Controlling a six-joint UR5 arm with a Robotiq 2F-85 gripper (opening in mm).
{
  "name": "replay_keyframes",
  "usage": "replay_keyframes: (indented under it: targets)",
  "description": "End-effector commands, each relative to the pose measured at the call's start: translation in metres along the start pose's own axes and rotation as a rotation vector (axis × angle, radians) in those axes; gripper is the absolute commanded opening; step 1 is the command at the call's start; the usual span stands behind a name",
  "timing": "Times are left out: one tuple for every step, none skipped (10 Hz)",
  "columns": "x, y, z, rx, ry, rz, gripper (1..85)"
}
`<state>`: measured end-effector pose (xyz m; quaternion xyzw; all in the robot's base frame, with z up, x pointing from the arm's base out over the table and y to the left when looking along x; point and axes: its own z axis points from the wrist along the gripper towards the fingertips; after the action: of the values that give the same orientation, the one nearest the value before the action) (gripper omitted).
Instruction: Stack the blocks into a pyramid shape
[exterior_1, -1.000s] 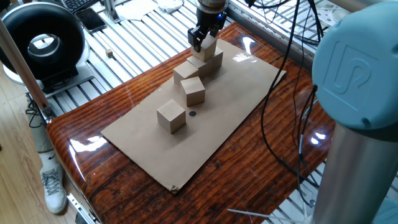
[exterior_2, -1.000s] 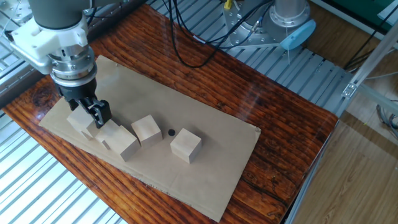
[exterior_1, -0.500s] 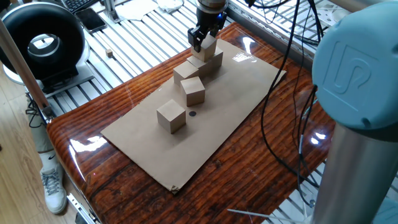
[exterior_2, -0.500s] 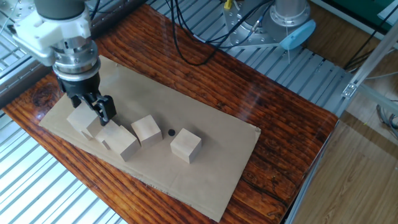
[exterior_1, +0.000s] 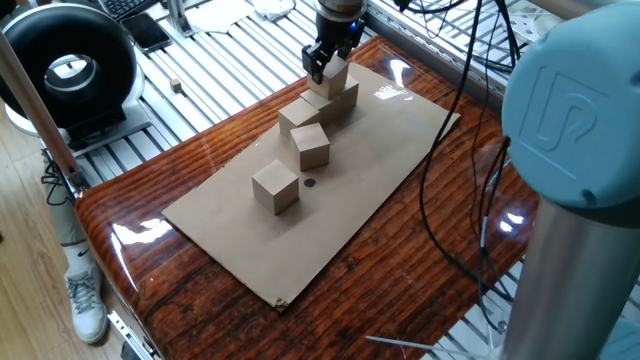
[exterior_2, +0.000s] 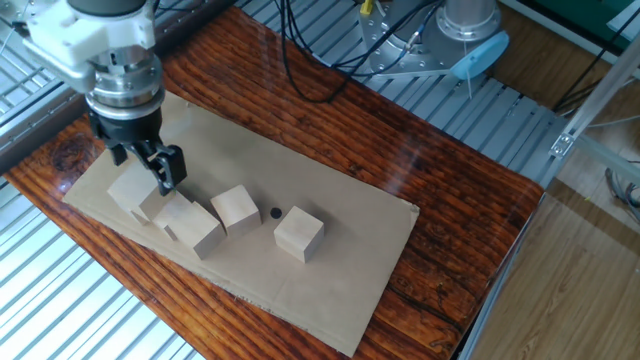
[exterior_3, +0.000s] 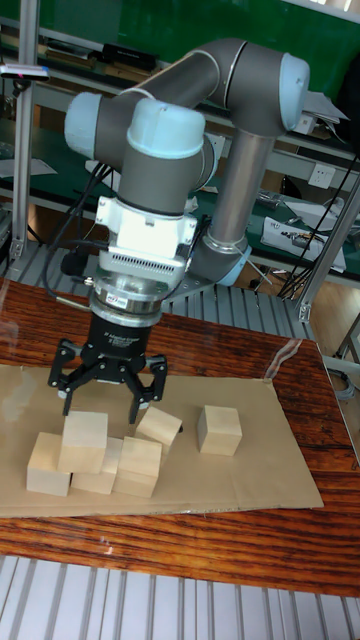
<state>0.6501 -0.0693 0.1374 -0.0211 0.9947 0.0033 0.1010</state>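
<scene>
Several tan wooden blocks lie on a brown cardboard sheet (exterior_1: 390, 150). A short row of blocks (exterior_3: 140, 462) sits side by side, and one block (exterior_3: 85, 431) rests on top of it at the left end. My gripper (exterior_3: 102, 405) hangs open just above that top block (exterior_2: 130, 188), its fingers spread wider than the block and clear of it. The top block (exterior_1: 334, 78) also shows in one fixed view, partly behind the gripper (exterior_1: 322, 66). A tilted loose block (exterior_3: 158, 424) lies next to the row, and another loose block (exterior_3: 218, 430) sits farther right.
A small black dot (exterior_2: 274, 212) marks the cardboard between the two loose blocks (exterior_2: 237, 207) (exterior_2: 299, 232). Black cables (exterior_1: 470, 130) hang over the far table edge. A round black device (exterior_1: 70, 65) stands off the table. The arm's blue joint cap fills the right.
The gripper has let go of the top block and lifted a little above it. The blocks have not moved.
</scene>
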Motion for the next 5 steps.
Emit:
replay_keyframes:
  targets:
    - [0.007, 0.036, -0.015, -0.070, 0.022, 0.070, 78.7]
    - [0.006, 0.043, -0.016, -0.066, 0.024, 0.084, 78.0]
    - [0.004, 0.049, -0.014, -0.055, 0.018, 0.102, 77.3]
    - [0.006, 0.060, -0.012, -0.076, 0.027, 0.151, 76.0]
    - [0.006, 0.066, -0.010, -0.081, 0.027, 0.190, 75.7]
